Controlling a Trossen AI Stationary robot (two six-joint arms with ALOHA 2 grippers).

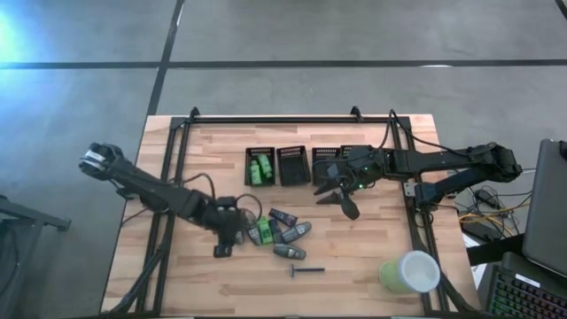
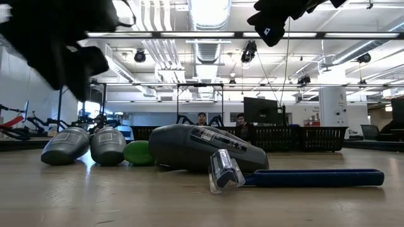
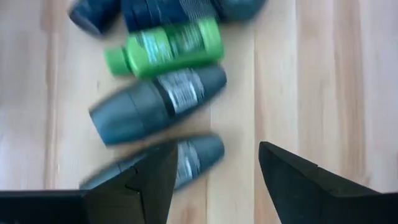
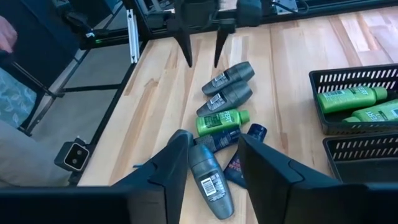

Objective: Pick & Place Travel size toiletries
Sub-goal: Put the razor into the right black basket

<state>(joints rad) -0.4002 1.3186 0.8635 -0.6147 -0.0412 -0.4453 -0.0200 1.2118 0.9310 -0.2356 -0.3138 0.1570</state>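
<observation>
Here, left end effector [image 1: 225, 245] spread empty beside toiletries [image 1: 282, 234]; right end effector [image 1: 342, 200] likewise.

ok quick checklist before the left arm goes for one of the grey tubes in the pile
1. Left gripper open: ok, its fingers are spread in its wrist view.
2. Left gripper empty: ok, only bare wood and the end of a grey tube on the table show between the fingers.
3. Target reachable: ok, the nearest grey tube lies by one fingertip, at the pile's edge.
4. Tube centred between the fingers: not ok, it sits off to one side, partly behind a finger.
5. Right gripper out of the way: ok, it is open and empty, near the black mesh bins, apart from the pile.
6. Bin room: cannot tell which bin takes grey tubes; one bin holds green bottles.
</observation>
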